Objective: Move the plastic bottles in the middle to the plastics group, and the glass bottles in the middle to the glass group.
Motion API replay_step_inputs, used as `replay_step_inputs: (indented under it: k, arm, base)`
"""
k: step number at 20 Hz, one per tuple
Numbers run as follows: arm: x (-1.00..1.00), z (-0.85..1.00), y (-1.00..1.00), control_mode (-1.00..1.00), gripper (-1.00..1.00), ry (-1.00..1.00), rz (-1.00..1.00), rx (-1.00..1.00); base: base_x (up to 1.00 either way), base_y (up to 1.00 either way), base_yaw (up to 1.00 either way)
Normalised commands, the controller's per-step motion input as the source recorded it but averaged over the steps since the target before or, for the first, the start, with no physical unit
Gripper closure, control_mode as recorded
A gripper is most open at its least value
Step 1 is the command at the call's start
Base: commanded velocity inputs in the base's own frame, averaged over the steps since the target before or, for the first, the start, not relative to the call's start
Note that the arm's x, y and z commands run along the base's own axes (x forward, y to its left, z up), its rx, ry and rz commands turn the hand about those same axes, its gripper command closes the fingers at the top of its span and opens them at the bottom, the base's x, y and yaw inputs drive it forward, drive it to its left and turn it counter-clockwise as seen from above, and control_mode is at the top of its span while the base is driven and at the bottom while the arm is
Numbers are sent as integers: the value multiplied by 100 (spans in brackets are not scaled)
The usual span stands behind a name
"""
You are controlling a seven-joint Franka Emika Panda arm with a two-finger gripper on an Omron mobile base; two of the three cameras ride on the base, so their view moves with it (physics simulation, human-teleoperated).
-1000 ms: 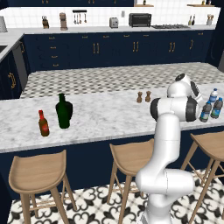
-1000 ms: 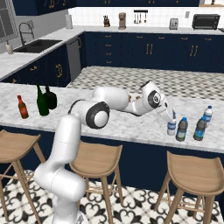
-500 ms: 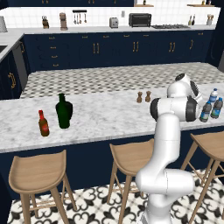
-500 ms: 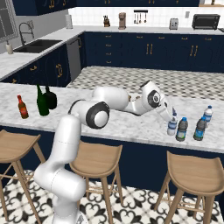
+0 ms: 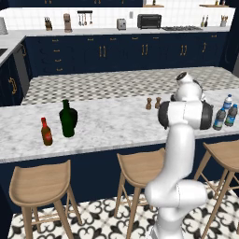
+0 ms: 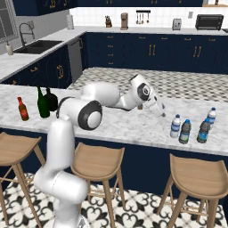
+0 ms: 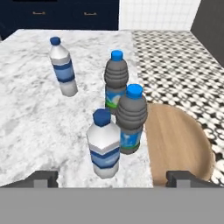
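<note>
Four small water bottles (image 7: 103,148) stand in a cluster at the right end of the marble counter (image 6: 129,127), just beside its front edge above a wooden stool (image 7: 179,140). The gripper (image 6: 161,112) hovers just short of them, fingers (image 7: 41,178) spread wide with nothing between them. The bottle nearest the gripper is white-bodied with a blue band; two grey-bodied ones stand close behind it, and one pale one sits apart. They look light and easy to tip, with smooth, slippery walls that may give under a squeeze, so the straight labelled middle is the place to grip, not the tapered neck. The tall green wine bottle (image 6: 42,103) stands far from that cluster, beside the squat dark bottle (image 6: 52,99) and the red-capped sauce bottle (image 6: 22,109); glass is heavier, stiff and breakable. From the left base view the arm hides the gripper, and probably some bottles too
</note>
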Motion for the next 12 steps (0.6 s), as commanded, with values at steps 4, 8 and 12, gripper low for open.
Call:
replay_step_inputs:
  k: [4, 8, 12]
  arm:
    - [-51, 1, 89, -100, -100, 0, 32, 0]
    - [-12, 4, 86, -100, -100, 1, 45, 1]
    - [-14, 11, 88, -100, -100, 4, 51, 4]
  base:
    - [0, 0, 0]
    - [0, 0, 0]
    - [0, 0, 0]
